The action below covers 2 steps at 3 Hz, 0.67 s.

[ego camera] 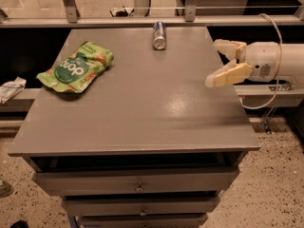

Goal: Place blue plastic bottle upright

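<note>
No clear plastic bottle with a white cap shows in this view; the blue plastic bottle is out of view. My gripper [218, 63] hangs over the right edge of the grey table [142, 108], reaching in from the right. It is open and empty, with one cream finger [229, 46] toward the back and the other finger [228, 75] toward the front. A small silver-blue metal can [159, 35] stands upright near the table's far edge, well to the left of and beyond the gripper.
A green snack bag [77, 67] lies flat at the table's left side. Drawers [137, 182] sit under the tabletop. A metal rail [142, 20] runs behind the table. A white cable [275, 56] loops by the arm. A white wrapper [10, 89] lies on a ledge at left.
</note>
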Motion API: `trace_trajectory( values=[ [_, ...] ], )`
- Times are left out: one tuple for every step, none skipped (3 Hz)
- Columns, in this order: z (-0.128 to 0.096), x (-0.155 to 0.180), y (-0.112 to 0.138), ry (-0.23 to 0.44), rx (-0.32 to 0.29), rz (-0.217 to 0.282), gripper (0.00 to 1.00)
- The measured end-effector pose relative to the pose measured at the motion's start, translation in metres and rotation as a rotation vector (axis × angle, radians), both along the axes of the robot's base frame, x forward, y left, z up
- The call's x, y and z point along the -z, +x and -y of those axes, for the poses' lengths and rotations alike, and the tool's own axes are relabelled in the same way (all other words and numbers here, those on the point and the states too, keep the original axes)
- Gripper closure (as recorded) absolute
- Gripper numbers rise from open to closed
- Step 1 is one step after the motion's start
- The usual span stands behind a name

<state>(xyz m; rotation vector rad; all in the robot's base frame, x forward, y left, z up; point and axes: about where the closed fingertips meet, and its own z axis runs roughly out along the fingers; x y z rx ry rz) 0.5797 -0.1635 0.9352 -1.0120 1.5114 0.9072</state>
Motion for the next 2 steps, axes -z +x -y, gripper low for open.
trace_trajectory(
  values=[
    [-0.0074, -0.0257, -0.0084, -0.188, -0.015, 0.086, 0.00],
    [-0.0075, -0.0257, -0.0084, -0.188, -0.015, 0.086, 0.00]
  ],
)
